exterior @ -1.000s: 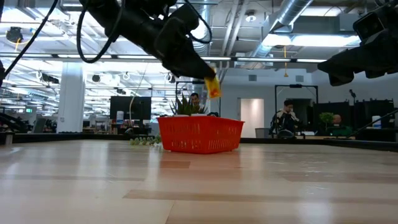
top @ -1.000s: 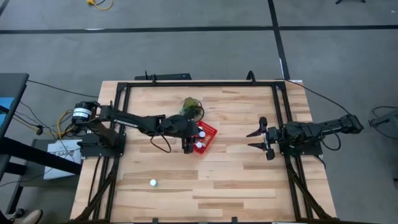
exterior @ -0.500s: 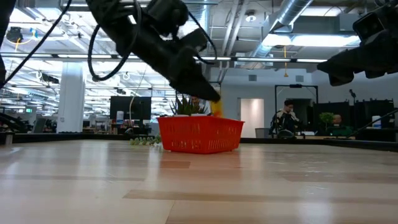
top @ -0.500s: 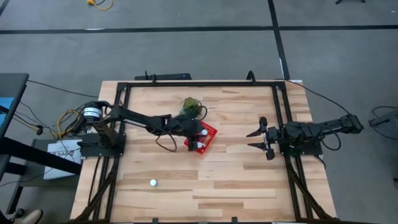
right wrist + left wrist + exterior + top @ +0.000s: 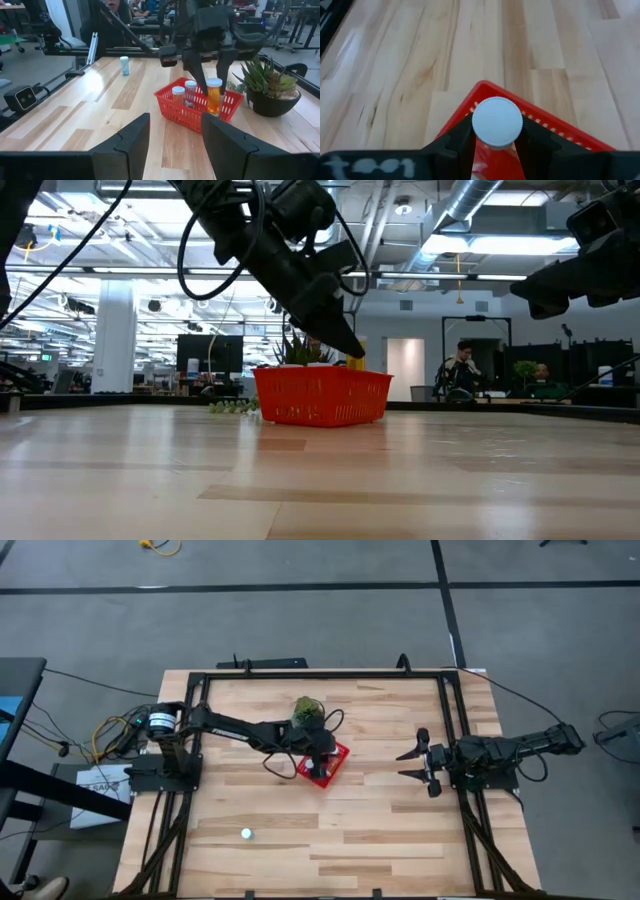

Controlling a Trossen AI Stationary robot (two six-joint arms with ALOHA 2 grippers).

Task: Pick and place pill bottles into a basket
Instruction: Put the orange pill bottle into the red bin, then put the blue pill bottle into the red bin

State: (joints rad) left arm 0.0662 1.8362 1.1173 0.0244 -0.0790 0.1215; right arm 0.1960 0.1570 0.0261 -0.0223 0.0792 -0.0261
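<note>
The left tool (image 5: 212,62) is hanging directly over the red basket (image 5: 330,765) near the middle of the desk (image 5: 380,840), its two dark fingers (image 5: 532,142) closing on an orange pill bottle (image 5: 214,96) with a white cap (image 5: 497,122); the bottle is standing upright in the grip, its lower part sitting below the basket's rim and inside the walls. In the left wrist view the cap is showing pinched between the fingers with a corner of the basket beneath it. Two more white-capped bottles (image 5: 184,93) are standing upright inside the basket, just beside the held one. A single pale bottle (image 5: 246,834) is standing alone on the desk, well apart from the basket, toward the front edge on the left arm's side; in the right wrist view it is showing as a small bluish bottle beyond the basket. A potted green plant (image 5: 307,712) is sitting just beside the basket, on the side away from the lone bottle. The right tool (image 5: 415,764) is waiting well apart from the basket, near the desk's right frame, its fingers standing apart with nothing between them. In the low view, people are sitting in the room beyond the basket.
</note>
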